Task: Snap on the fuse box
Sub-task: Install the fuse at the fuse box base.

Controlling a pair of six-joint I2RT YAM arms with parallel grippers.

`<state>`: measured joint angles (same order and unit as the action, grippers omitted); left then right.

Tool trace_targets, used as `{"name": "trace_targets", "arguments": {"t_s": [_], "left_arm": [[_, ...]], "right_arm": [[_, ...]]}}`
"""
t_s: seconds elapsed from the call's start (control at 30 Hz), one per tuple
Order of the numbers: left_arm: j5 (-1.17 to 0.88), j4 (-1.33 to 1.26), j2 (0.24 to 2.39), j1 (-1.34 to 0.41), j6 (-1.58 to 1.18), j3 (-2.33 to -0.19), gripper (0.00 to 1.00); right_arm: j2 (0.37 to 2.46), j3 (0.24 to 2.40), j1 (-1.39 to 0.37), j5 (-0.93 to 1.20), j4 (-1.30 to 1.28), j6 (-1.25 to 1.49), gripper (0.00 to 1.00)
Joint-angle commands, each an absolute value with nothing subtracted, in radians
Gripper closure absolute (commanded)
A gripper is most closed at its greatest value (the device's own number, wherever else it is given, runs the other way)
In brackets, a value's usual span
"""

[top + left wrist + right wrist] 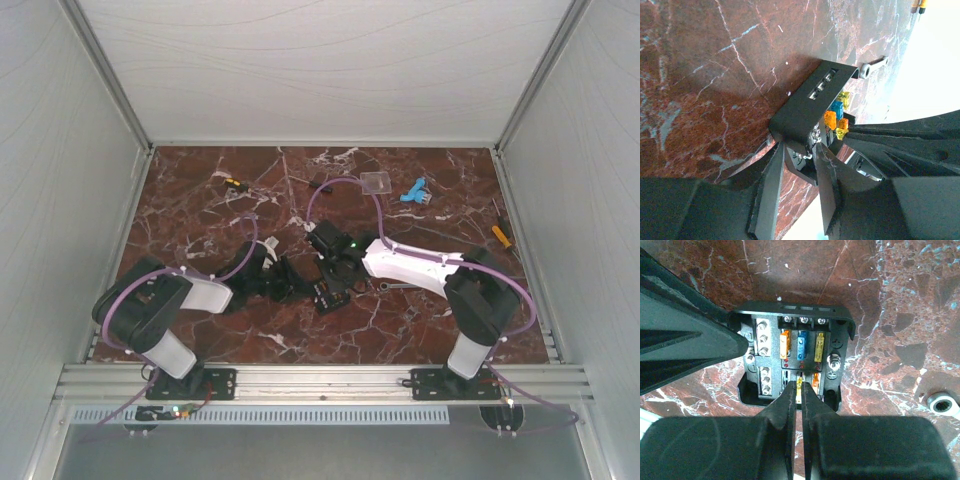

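Note:
The fuse box (792, 357) is a small black open box on the marble, with orange, blue and yellow fuses on its face. My right gripper (799, 390) stands over its near edge, its fingers closed on a yellow fuse (799, 384) in the lower row. My left gripper (799, 147) grips the box's end flange (805, 160) between its fingertips; the box (807, 102) lies just beyond. In the top view the fuse box (328, 294) sits between the left gripper (290, 282) and the right gripper (335, 283). The left gripper's body fills the upper left of the right wrist view (685, 345).
A flat clear plastic plate (376, 182) and a blue part (414, 192) lie at the back. A small wrench (942, 402) lies right of the box. A screwdriver (501, 232) lies at the right edge, a yellow-black tool (232, 183) at the back left.

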<state>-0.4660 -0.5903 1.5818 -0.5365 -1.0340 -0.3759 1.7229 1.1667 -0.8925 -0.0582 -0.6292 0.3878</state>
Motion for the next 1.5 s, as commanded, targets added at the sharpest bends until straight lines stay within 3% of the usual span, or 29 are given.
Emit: {"name": "trace_targets", "arguments": {"t_s": [0.0,0.53,0.83,1.47], "left_arm": [[-0.473,-0.641,1.592,-0.531,-1.052,-0.396,0.68],[-0.477,-0.648,1.593,-0.531,-1.058,-0.394,0.68],[-0.48,-0.658,1.592,-0.532,-1.065,-0.387,0.68],[-0.485,-0.663,1.59,-0.532,-1.071,-0.38,0.68]], "right_arm": [[1.727,1.13,-0.909,-0.1,-0.588,0.408,1.0],[1.651,1.06,-0.925,-0.142,-0.548,0.419,1.0],[1.628,1.051,-0.925,-0.129,-0.546,0.419,0.85],[1.599,1.103,-0.924,-0.124,-0.587,0.402,0.81]]}}
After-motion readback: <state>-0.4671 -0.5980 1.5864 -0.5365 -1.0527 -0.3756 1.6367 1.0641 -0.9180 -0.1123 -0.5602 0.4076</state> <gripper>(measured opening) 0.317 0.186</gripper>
